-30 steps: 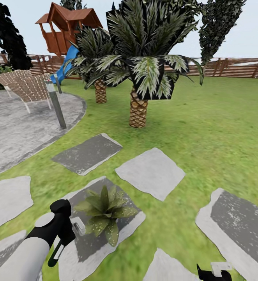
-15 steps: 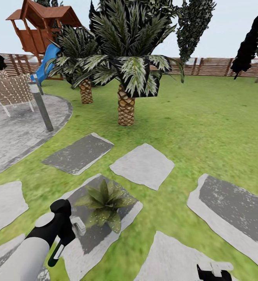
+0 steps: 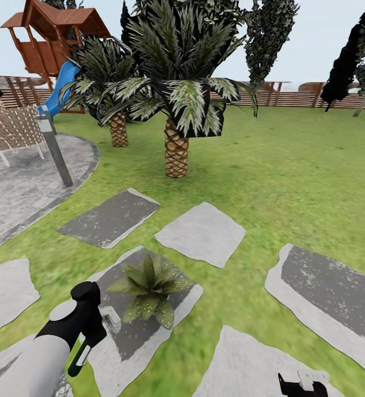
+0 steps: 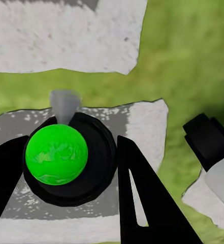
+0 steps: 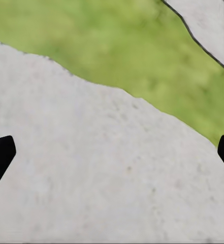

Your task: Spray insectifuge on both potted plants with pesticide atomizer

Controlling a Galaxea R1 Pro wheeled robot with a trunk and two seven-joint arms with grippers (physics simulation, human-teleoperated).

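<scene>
The left gripper (image 4: 71, 168) is closed around the pesticide atomizer (image 4: 63, 155), its fingers pressed to either side of the dark bottle with its bright green end. In the head view the bottle hangs just beside one potted plant (image 3: 148, 286) on a grey stepping stone (image 3: 166, 322). The right gripper (image 5: 112, 152) hangs wide apart and empty. Spraying seems at hand; next the nozzle must aim at the leaves.
</scene>
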